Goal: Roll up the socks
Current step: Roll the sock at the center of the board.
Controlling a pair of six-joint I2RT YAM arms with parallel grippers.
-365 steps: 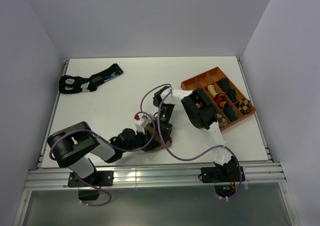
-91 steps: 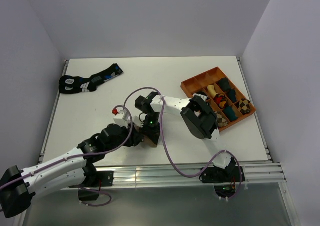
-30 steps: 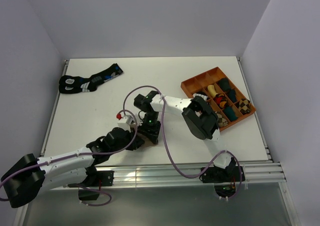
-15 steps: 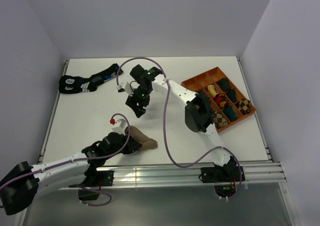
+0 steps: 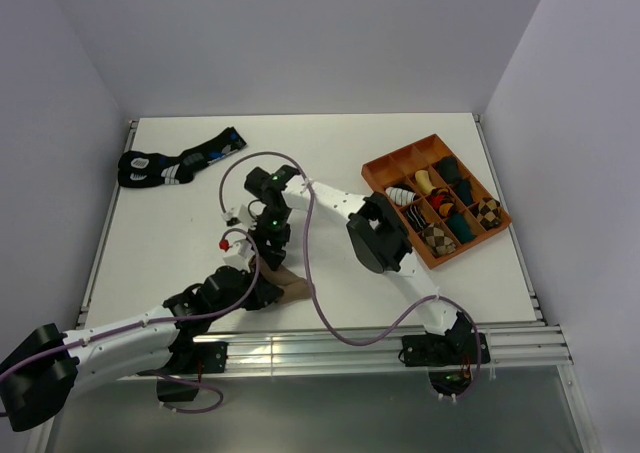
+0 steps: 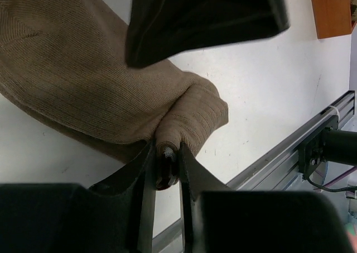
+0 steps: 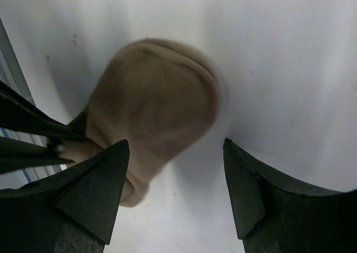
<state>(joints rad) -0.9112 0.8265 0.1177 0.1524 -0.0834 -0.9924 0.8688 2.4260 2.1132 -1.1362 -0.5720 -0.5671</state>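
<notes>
Just beyond the metal rail [image 5: 300, 351] at the near edge of the table [image 5: 180, 233], the left hand [image 5: 268, 285] lies low. Its fingers are pressed together on a fold of the tan sock [image 5: 292, 289]. The left wrist view shows that pinch closely: the left hand [image 6: 166, 152] nips a ridge of cloth at the sock's near edge, and the rest of the tan sock [image 6: 78, 80] spreads away from it, mostly flat and loose. So the sock sits near the middle of the table's near edge, long, loosely folded and mostly flat, not yet rolled. Its partner shows in no view, so I cannot tell whether it is wrapped inside.

Directly over the sock hangs the right hand [image 5: 270, 245], fingers spread wide and touching nothing. In its own view the tan sock [image 7: 156, 96] lies between and beyond the two spread fingers [image 7: 106, 191], a little to the left of their centre.

The step in hand looks like starting the roll. To do it well, the left pinch should hold as the anchor. The right hand should come down centred on the sock, not on its edge, close around the full thickness and turn it over toward the held fold. A grip on the top layer alone would likely unfold it.

Farther right sits an orange tray [image 5: 381, 173] with bundles in its compartments. Far left lie the black socks [image 5: 175, 163], well apart.
</notes>
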